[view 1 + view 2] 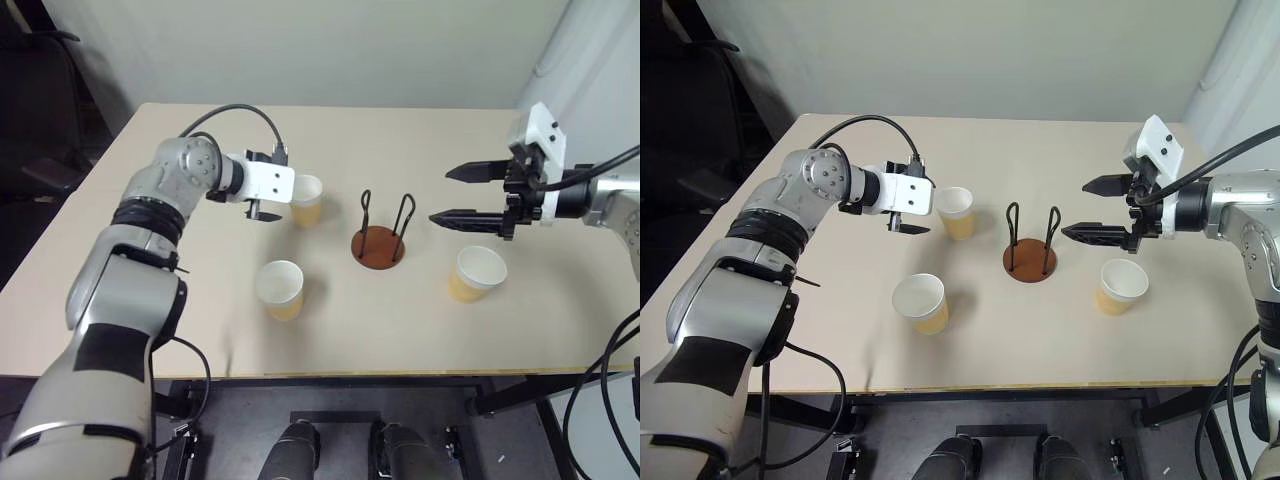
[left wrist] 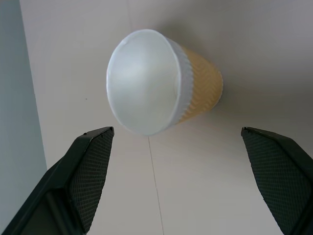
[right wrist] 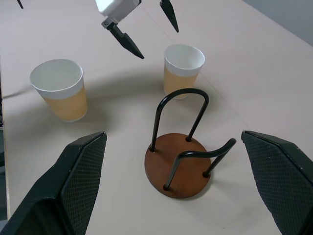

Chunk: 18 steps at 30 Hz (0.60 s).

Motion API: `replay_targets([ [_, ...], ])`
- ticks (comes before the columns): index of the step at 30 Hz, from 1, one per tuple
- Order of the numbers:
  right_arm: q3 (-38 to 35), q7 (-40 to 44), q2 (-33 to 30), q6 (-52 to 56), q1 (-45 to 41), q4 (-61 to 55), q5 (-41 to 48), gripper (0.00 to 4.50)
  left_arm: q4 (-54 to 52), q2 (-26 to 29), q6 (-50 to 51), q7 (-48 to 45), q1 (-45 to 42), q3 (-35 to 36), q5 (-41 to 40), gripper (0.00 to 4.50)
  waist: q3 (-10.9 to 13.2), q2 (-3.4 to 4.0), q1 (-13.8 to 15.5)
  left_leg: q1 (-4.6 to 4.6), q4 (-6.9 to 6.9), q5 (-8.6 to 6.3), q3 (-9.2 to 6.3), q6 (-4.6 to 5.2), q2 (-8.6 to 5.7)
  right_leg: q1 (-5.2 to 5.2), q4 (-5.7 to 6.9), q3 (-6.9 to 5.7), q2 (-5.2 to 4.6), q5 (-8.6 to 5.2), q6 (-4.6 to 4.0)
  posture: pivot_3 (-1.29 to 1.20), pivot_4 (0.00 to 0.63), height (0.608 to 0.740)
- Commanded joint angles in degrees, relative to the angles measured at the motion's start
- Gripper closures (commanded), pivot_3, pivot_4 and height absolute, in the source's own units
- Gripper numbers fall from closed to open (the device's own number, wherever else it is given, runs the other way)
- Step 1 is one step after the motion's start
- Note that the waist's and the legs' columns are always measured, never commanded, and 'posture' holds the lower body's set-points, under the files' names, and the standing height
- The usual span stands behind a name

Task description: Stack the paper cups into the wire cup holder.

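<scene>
Paper cups stand upright and apart on the pale surface (image 1: 400,330), three of them, each tan-yellow outside and white inside, none of them in the holder. The nearest cup (image 1: 281,289) stands left of centre, closest to the near edge. A little farther back on the right stands the second cup (image 1: 477,273), just below the right gripper. In the middle of the surface, between these two and slightly farther, sits the wire cup holder (image 1: 378,245), a round reddish-brown base with two thin black wire loops rising upright from it; nothing is in it. Farther still and to the left of the holder stands the third cup (image 1: 306,200), its white mouth facing up.

The left gripper (image 1: 907,222) hangs just beside this third cup, on its left side, with its black fingers spread wide and holding nothing. In the left wrist view the cup (image 2: 161,83) sits ahead of the two fingers (image 2: 90,171), in line with the gap between them but not yet inside it, and no finger touches it.

The right gripper (image 1: 465,195) hovers above the surface to the right of the holder, pointing left toward it, with its fingers wide apart and empty. The right wrist view looks between its fingers (image 3: 73,181) at the holder (image 3: 178,166).
</scene>
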Motion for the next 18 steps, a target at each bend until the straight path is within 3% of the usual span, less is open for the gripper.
replay_targets([
  [1,-2.36,-0.58,-0.93,0.17,-0.44,-2.20,1.06,0.01,0.81,-0.02,-0.86,3.13,-1.86,-0.81,1.92,0.00,0.00,0.00,-0.01,0.00,0.01,0.00,0.01,0.00,0.02,0.00,-0.01,0.01,-0.02,0.01,0.02,0.00,0.150,0.740],
  [18,-2.40,-1.64,-0.96,0.27,-0.08,-2.98,1.81,0.01,5.01,-4.36,0.71,10.98,-1.43,-2.45,5.03,0.00,0.01,-0.02,0.06,0.00,0.11,0.03,0.05,0.05,-0.01,0.03,0.01,0.07,-0.04,0.13,0.29,0.00,0.150,0.740],
])
